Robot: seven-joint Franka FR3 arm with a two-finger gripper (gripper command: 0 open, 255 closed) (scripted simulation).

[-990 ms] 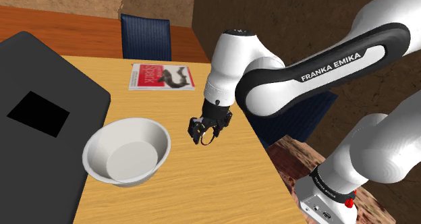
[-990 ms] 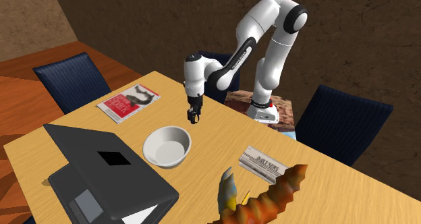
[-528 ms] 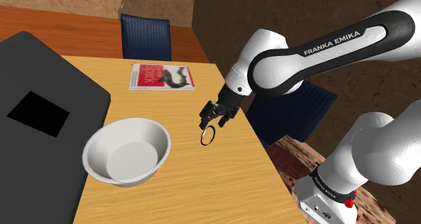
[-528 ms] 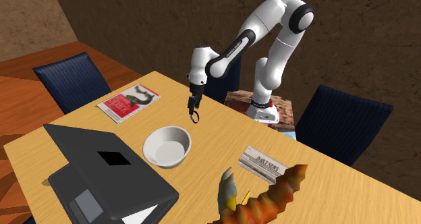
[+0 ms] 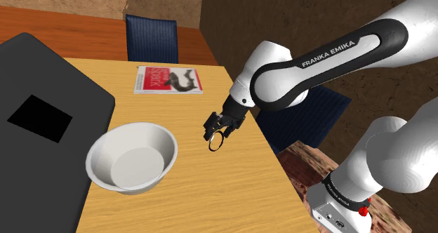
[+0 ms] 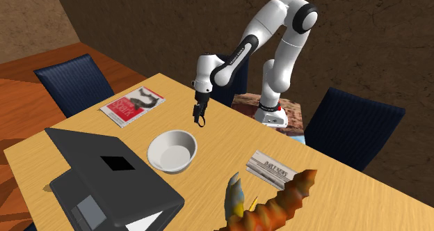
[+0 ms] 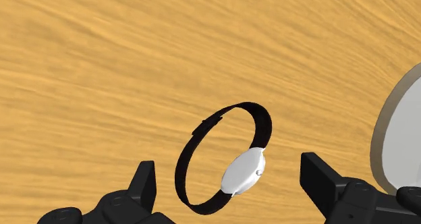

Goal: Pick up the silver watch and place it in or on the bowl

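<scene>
The watch (image 7: 243, 172) has a black band and a silver face, and it rests on the wooden table (image 5: 182, 196) with its band standing up in a loop. My black gripper (image 7: 229, 181) hovers just above it, open; its fingers (image 7: 143, 182) stand apart on either side and do not touch it. In the shoulder view the gripper (image 5: 219, 123) hangs over the watch (image 5: 216, 141), to the right of the white bowl (image 5: 131, 156). The second exterior view shows the gripper (image 6: 199, 115) beyond the bowl (image 6: 172, 151), which holds nothing.
A red and white magazine (image 5: 167, 79) lies at the table's far end by a blue chair (image 5: 151, 38). A large black laptop (image 5: 42, 112) fills the shoulder view's left. A booklet (image 6: 271, 168) and an orange-brown object (image 6: 278, 202) lie further along. The table's edge (image 5: 270, 151) is close to the watch.
A second ago the fingers were down around the watch. They spread wider and lifted off, the forearm swung to the shoulder view's right, then the hand sank slightly. The watch stayed on the table.
</scene>
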